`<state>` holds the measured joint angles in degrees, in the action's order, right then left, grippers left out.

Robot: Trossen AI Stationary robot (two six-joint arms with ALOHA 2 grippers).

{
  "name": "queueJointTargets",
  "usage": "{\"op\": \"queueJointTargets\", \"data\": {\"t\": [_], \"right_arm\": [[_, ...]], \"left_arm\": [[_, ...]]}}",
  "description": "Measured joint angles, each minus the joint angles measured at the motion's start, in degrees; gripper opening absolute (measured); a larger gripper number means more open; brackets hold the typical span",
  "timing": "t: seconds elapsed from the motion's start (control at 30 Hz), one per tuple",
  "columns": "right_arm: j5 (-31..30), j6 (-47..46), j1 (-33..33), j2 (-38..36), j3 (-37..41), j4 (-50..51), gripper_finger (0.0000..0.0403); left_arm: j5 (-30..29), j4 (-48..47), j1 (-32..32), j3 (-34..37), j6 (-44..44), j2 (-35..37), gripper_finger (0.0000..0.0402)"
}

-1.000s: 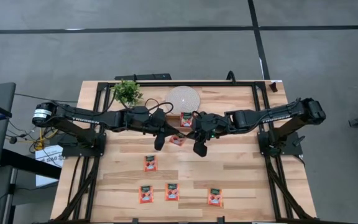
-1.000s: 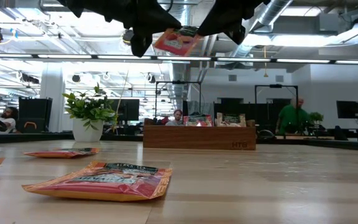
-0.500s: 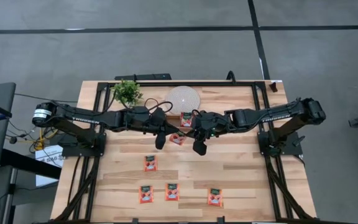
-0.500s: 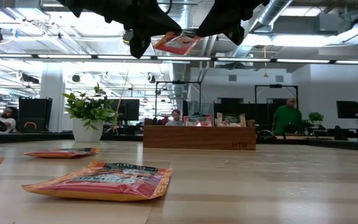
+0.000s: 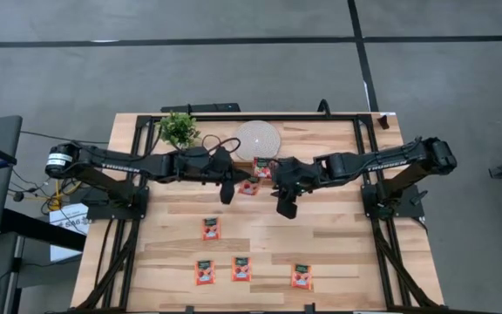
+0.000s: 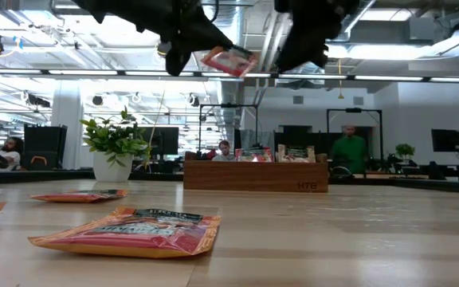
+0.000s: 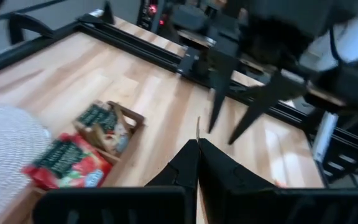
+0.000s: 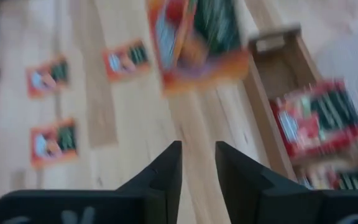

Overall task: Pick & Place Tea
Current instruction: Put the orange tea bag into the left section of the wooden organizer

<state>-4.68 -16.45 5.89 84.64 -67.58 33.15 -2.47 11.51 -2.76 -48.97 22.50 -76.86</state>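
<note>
held sachet: red-orange tea sachet (image 5: 249, 187) up in the air, just in front of the wooden tray (image 5: 262, 167), pinched at its edge by the left gripper; low view shows it tilted, high above the table top (image 6: 229, 60); right wrist view has it blurred, hanging over the boards (image 8: 197, 40)
left gripper: (image 5: 226, 190) just left of the wooden tray's front, fingers pressed together on the held sachet's thin edge; its own wrist view shows the two fingertips (image 7: 197, 152) meeting, with the sachet seen edge-on between them
right gripper: (image 5: 284, 204) just right of the held sachet, in front of the wooden tray, apart from the sachet; fingers (image 8: 166, 163) spread with a gap, nothing between them; seen from the left wrist as two dark prongs (image 7: 238, 118) splayed apart
wooden tray: by the round white disc (image 5: 258, 137), toward the back middle of the table (image 5: 347, 235); red-orange and green-label sachets lie in its compartments (image 7: 67, 162); which compartment each is in, cannot tell
loose sachets: four red-orange ones flat on the table, well in front of the wooden tray: one nearer (image 5: 211, 228), three in a row farther forward (image 5: 205, 272) (image 5: 241, 268) (image 5: 301, 276)
plant: small potted plant (image 5: 179, 129) left of the wooden tray, beyond the disc's left side
background: a person in a green top (image 6: 349, 151) stands in the room behind the wooden tray
</note>
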Motion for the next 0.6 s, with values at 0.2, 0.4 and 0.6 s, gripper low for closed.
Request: {"op": "queueJointTargets", "data": {"t": [0.2, 0.4, 0.6], "right_arm": [[-4.21, -0.02, 1.02, 0.00, -0.01, 8.60, 0.0088], [-6.25, -0.54, 2.74, -3.59, 1.60, 9.83, 0.0087], [-8.77, -4.31, 3.80, -10.91, 4.03, 9.44, 0.0087]], "left_arm": [[-1.06, -1.15, -4.45, 0.61, 0.00, -0.02, 0.0000], [0.06, 5.08, -8.55, 5.41, 1.14, -0.02, 0.0000], [0.42, 16.96, -11.44, 11.52, 1.14, -0.04, 0.0000]]}}
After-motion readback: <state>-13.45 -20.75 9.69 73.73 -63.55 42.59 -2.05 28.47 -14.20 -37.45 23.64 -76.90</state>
